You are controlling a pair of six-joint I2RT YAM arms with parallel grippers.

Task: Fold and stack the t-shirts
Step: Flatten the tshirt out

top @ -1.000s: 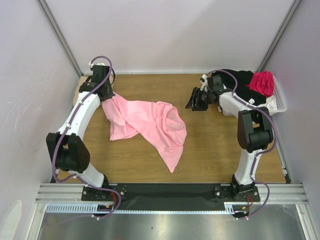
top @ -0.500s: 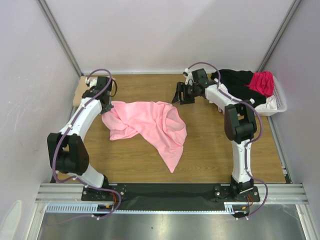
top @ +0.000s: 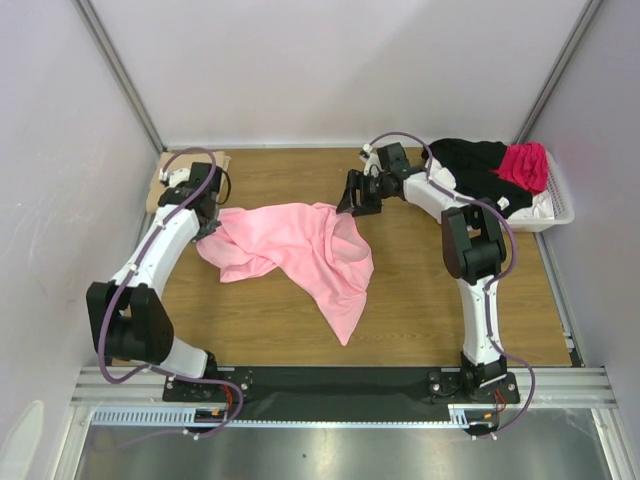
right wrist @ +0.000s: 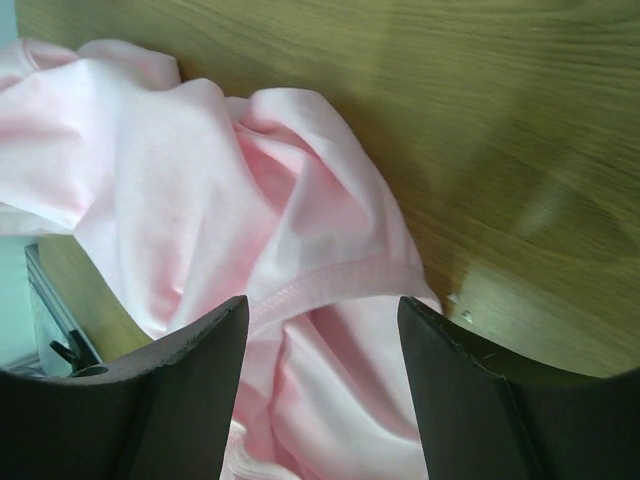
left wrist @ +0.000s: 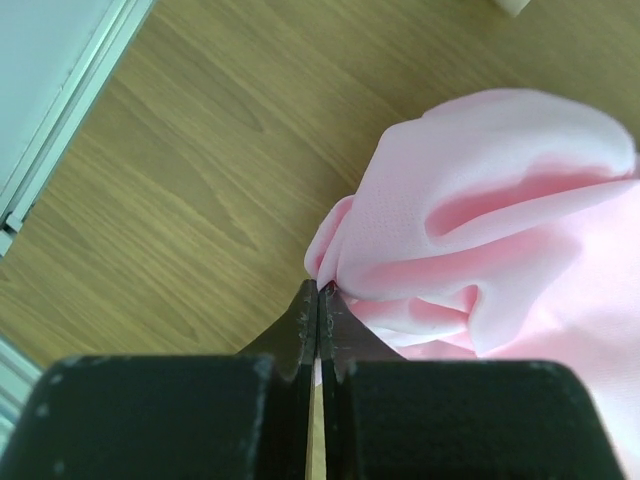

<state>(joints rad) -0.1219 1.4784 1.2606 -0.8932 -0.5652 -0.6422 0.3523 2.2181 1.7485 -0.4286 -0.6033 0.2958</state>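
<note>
The left gripper [left wrist: 318, 292] is pressed together, pinching the edge of the pink t-shirt [top: 300, 245]. The right gripper [right wrist: 322, 310] hangs spread over its far edge.

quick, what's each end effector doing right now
left end effector: closed, pinching an edge of the pink t-shirt
right end effector: open, holding nothing, poised over the pink t-shirt
</note>
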